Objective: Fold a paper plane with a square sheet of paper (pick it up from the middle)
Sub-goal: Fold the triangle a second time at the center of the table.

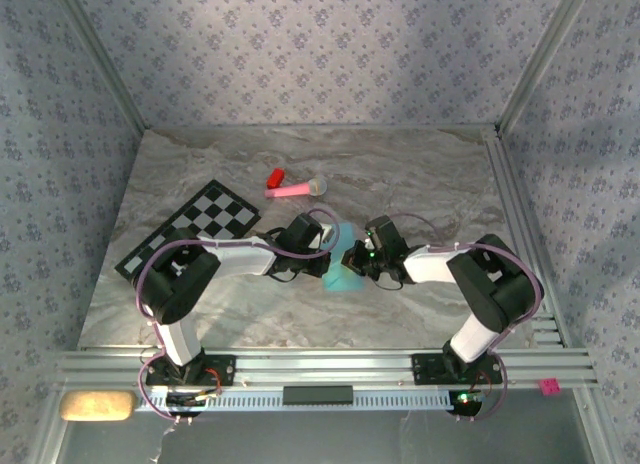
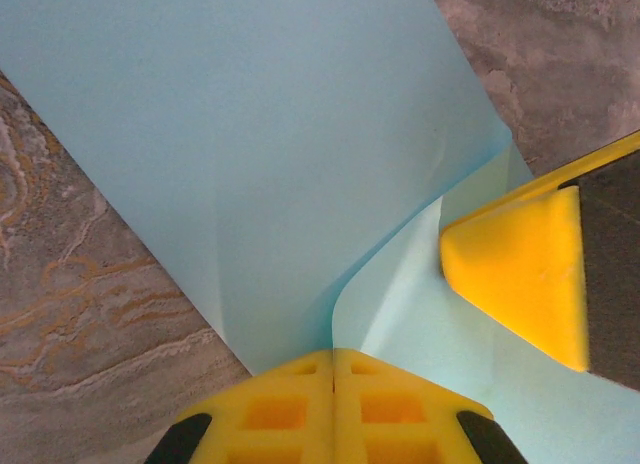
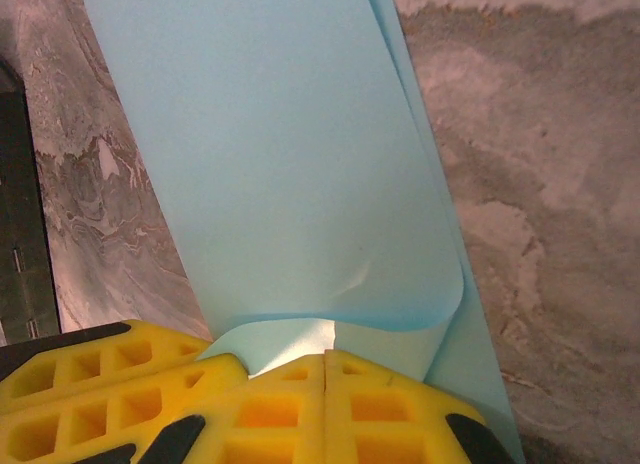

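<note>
Both arms angle inward, fingers (image 2: 290, 414) clamped on the blue sheet (image 2: 250, 134).

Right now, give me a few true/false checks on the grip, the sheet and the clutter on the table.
1. The left tool and the right tool are both shut on the blue sheet. True.
2. The sheet lies flat on the checkered mat. False: it is held curled between the tools, to the right of the mat.
3. The pink stick toy lies beyond the tools. True.
4. The red piece sits on the mat. False: it is on the bare table, beside the toy's end.
</note>
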`<state>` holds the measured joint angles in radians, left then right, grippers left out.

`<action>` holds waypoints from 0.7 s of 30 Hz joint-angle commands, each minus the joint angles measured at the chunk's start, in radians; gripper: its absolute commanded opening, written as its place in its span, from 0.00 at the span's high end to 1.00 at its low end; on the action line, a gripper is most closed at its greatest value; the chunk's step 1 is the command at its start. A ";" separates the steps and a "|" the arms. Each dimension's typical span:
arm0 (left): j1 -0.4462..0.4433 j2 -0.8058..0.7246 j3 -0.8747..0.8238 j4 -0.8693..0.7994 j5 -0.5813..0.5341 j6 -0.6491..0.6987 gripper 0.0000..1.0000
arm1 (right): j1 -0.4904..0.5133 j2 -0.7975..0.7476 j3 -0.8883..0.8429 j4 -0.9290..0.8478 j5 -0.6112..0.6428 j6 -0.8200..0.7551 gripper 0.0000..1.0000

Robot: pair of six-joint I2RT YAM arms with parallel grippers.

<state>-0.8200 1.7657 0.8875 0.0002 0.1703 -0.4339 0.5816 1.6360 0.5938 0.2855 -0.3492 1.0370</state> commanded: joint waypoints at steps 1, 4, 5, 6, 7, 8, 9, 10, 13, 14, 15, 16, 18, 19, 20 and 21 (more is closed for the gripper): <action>0.005 0.017 -0.027 -0.078 -0.029 0.019 0.96 | -0.012 0.003 -0.029 -0.060 0.021 0.021 0.99; 0.006 0.014 -0.029 -0.080 -0.032 0.021 0.96 | -0.017 -0.032 0.017 -0.078 -0.028 -0.013 0.98; 0.006 0.014 -0.028 -0.082 -0.032 0.022 0.96 | -0.018 -0.042 0.034 -0.087 -0.038 -0.026 0.98; 0.007 0.015 -0.027 -0.084 -0.032 0.023 0.96 | -0.020 -0.051 0.055 -0.102 -0.043 -0.037 0.98; 0.007 0.016 -0.025 -0.086 -0.033 0.023 0.96 | -0.022 -0.057 0.072 -0.121 -0.042 -0.046 0.98; 0.007 0.017 -0.025 -0.087 -0.031 0.023 0.97 | -0.025 -0.057 0.087 -0.139 -0.038 -0.055 0.98; 0.007 0.016 -0.024 -0.086 -0.031 0.023 0.96 | -0.027 -0.054 0.097 -0.151 -0.032 -0.061 0.98; 0.007 0.017 -0.025 -0.085 -0.028 0.023 0.96 | -0.032 -0.046 0.102 -0.157 -0.026 -0.064 0.98; 0.006 0.016 -0.025 -0.086 -0.029 0.024 0.96 | -0.049 -0.010 0.095 -0.145 -0.022 -0.058 0.98; 0.007 0.017 -0.025 -0.086 -0.027 0.026 0.96 | -0.052 0.001 0.088 -0.151 -0.010 -0.056 0.98; 0.006 0.017 -0.024 -0.086 -0.027 0.026 0.96 | -0.055 0.010 0.082 -0.155 0.002 -0.055 0.98; 0.006 0.017 -0.027 -0.086 -0.028 0.025 0.96 | -0.059 0.021 0.069 -0.154 0.013 -0.046 0.98; 0.007 0.017 -0.026 -0.086 -0.028 0.024 0.96 | -0.064 0.034 0.038 -0.132 0.030 -0.027 0.98; 0.007 0.017 -0.026 -0.085 -0.028 0.024 0.96 | -0.068 0.040 0.022 -0.122 0.039 -0.018 0.98; 0.007 0.017 -0.025 -0.086 -0.027 0.024 0.96 | -0.071 0.041 0.010 -0.123 0.052 -0.011 0.98; 0.007 0.017 -0.025 -0.086 -0.027 0.024 0.96 | -0.072 0.042 0.003 -0.127 0.064 -0.009 0.98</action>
<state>-0.8200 1.7657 0.8875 0.0002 0.1680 -0.4267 0.5148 1.6512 0.6399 0.2150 -0.3553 1.0103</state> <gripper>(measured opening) 0.063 0.051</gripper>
